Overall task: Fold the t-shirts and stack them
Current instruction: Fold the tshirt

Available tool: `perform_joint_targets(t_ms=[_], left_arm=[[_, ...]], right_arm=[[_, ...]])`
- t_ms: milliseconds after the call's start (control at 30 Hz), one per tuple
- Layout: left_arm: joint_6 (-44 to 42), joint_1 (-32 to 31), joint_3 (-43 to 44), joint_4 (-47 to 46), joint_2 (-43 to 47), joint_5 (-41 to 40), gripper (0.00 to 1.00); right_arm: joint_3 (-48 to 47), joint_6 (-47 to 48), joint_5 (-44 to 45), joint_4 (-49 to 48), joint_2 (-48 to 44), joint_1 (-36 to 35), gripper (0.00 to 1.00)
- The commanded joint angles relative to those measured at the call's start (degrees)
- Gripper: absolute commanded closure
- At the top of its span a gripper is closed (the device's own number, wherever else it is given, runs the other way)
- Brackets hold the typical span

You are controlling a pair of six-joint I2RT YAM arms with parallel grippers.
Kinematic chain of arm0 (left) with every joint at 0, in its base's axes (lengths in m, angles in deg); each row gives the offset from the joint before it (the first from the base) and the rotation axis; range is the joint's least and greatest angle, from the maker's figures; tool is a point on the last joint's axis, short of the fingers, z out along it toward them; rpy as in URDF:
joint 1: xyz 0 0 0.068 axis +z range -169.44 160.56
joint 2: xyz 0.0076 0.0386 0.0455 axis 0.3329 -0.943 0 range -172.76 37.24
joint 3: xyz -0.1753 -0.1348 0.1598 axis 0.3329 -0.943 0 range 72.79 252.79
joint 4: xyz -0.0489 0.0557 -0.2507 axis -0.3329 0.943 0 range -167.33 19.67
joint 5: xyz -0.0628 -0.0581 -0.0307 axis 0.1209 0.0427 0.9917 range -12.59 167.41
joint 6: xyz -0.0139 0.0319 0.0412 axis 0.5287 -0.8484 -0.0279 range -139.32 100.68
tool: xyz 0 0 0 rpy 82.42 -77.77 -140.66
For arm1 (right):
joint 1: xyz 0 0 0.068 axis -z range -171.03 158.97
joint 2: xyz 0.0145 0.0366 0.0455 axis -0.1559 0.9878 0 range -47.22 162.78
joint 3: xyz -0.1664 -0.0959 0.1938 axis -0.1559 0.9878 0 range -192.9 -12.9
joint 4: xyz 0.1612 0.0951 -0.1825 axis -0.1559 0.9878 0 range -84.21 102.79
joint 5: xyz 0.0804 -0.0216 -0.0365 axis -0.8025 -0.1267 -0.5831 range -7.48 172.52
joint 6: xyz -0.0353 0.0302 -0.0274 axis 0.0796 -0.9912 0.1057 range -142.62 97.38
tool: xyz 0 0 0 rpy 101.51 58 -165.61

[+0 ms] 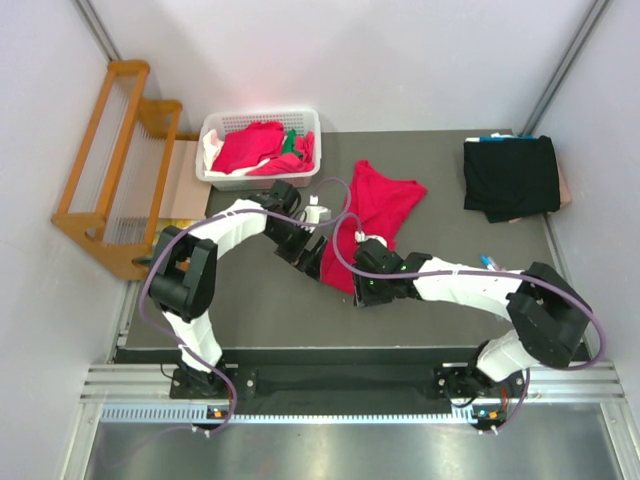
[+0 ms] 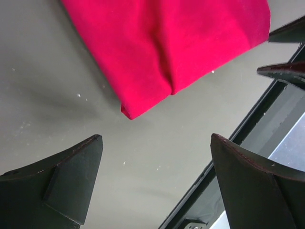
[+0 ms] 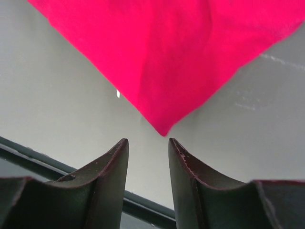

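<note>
Left end effector (image 2: 156, 138) gapes wide and empty near the red t-shirt (image 2: 181, 43); right end effector (image 3: 148, 140), narrowly parted, holds nothing, just short of its corner.

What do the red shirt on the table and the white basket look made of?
Red shirt: soft matte cloth, probably a cotton knit; it lies limp with gentle creases. Basket: white plastic, by the look; smooth, slightly shiny, with a rigid-looking rim.
</note>
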Motion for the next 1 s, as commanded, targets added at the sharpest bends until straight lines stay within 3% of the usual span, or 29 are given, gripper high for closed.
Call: perform_joint_targets(t_ms=[0,167,433,600,767,967], left_arm=[[1.5,-0.8,-0.2,-4.7,-0.7,1.3,0.01],[4.7,-0.8,-3.2,-10.5,0.4,1.9,0.01],[8.2,-1.5,-6.9,-17.8,0.9,0.8,0.11],[8.6,-2.4,-6.6,-18.4,-0.6,0.8,0.19],[8.4,-2.4,-6.0,-18.7,-1.2,0.8,0.35],[7.7,-2.4,-6.0,-18.1,-1.7,0.4,0.39]], right_arm=[[-3.9,1.4,0.8,-2.3,1.2,-0.9,0.61],[-4.9,2.4,2.2,-2.0,1.9,-0.7,0.61],[-4.3,2.2,2.6,-1.7,2.0,-0.5,0.62],[-3.2,1.8,3.0,-2.5,2.0,-0.3,0.63],[-2.7,1.7,3.3,-2.9,2.4,0.1,0.65],[-2.7,1.8,3.6,-3.4,3.0,0.5,0.66]])
